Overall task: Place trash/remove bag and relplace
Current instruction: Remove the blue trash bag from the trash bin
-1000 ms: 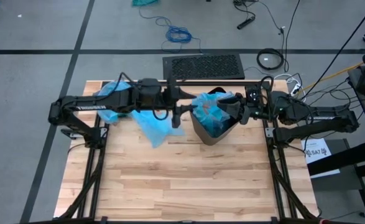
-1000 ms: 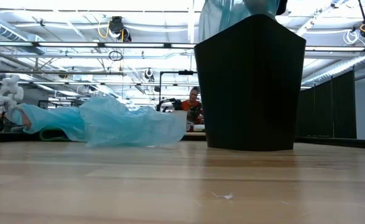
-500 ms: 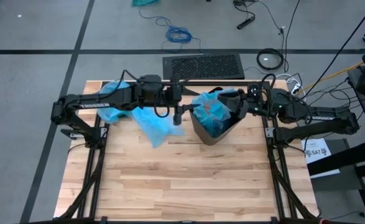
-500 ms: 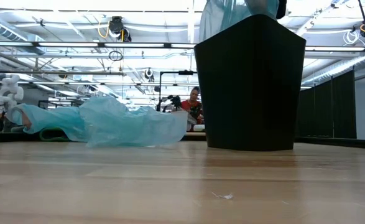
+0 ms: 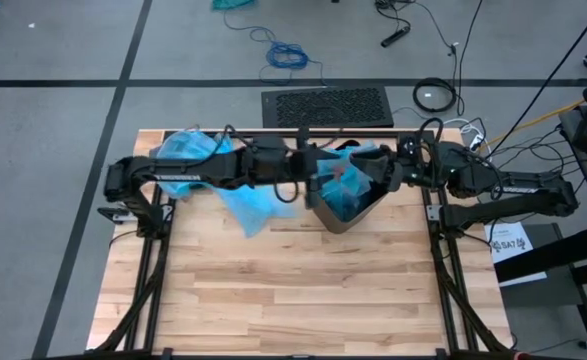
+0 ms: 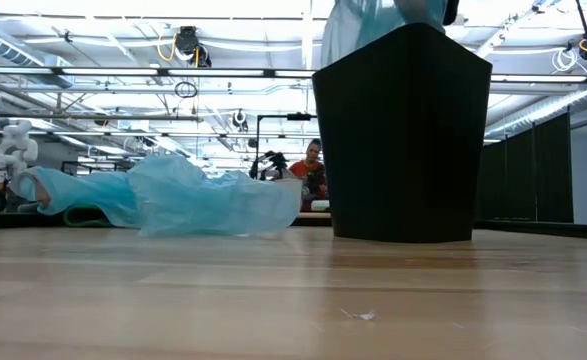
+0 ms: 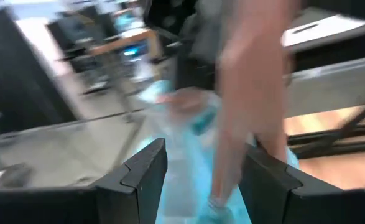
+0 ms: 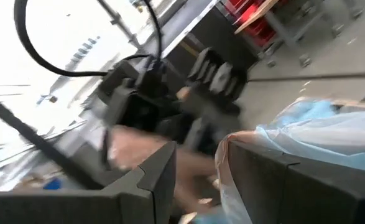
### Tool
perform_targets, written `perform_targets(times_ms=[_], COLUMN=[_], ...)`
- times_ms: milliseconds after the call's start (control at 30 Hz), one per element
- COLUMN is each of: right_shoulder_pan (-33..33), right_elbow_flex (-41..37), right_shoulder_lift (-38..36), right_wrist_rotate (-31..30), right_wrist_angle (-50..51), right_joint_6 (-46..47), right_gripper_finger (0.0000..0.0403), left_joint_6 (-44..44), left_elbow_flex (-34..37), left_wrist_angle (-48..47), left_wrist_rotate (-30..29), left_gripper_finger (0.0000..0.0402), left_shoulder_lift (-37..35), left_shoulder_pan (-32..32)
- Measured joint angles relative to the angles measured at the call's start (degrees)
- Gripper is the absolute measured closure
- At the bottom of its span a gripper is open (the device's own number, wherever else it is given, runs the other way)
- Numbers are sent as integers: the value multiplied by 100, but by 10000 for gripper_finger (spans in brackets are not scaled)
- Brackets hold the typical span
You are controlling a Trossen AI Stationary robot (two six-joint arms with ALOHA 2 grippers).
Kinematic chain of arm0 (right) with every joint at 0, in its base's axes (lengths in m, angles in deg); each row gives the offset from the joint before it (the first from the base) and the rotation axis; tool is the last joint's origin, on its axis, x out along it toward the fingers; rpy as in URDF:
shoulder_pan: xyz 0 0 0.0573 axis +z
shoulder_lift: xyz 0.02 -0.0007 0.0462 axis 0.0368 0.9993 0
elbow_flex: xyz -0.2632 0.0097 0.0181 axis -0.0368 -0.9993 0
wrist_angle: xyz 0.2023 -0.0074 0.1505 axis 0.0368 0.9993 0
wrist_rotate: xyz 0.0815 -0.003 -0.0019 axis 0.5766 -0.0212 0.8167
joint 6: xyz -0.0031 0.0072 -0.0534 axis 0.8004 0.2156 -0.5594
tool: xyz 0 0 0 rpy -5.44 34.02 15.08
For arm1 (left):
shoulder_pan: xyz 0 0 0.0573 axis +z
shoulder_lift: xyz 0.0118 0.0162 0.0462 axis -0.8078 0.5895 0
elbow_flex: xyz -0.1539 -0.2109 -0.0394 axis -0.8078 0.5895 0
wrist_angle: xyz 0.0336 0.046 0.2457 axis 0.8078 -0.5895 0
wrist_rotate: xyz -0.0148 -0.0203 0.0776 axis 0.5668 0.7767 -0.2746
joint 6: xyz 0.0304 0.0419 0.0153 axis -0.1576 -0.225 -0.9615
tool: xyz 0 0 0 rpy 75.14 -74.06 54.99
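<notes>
Blue bag (image 5: 345, 180) in the black bin (image 5: 348, 212), both grippers at its rim.
The left gripper (image 5: 318, 178) reaches from the bin's left side; its fingers (image 7: 146, 168) stand parted with blue film between them. The right gripper (image 5: 381, 176) is at the bin's right edge, fingers (image 8: 160, 171) spread, a fold of the bag beside one. Trash cannot be made out inside the bag. Loose blue bags (image 5: 248, 205) lie on the wooden table (image 5: 293, 290) left of the bin.
</notes>
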Motion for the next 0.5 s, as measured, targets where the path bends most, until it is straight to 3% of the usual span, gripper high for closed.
perform_targets(times_ms=[133, 333, 500], right_shoulder_pan=[58, 101, 62], right_elbow_flex=[-1, -4, -2], right_shoulder_lift=[0, -23, -156], right_wrist_rotate=[551, 870, 855], right_wrist_angle=[-177, -823, -1074], right_joint_6=[388, 256, -40], right_gripper_finger=[266, 266, 266], left_joint_6=[-109, -100, -109], left_elbow_flex=[-535, -1325, -1534], left_wrist_angle=[30, 25, 15], left_wrist_rotate=[-641, -703, -700], left_gripper_finger=[217, 217, 217], left_shoulder_lift=[507, 826, 764], left_shoulder_pan=[-2, -12, -18])
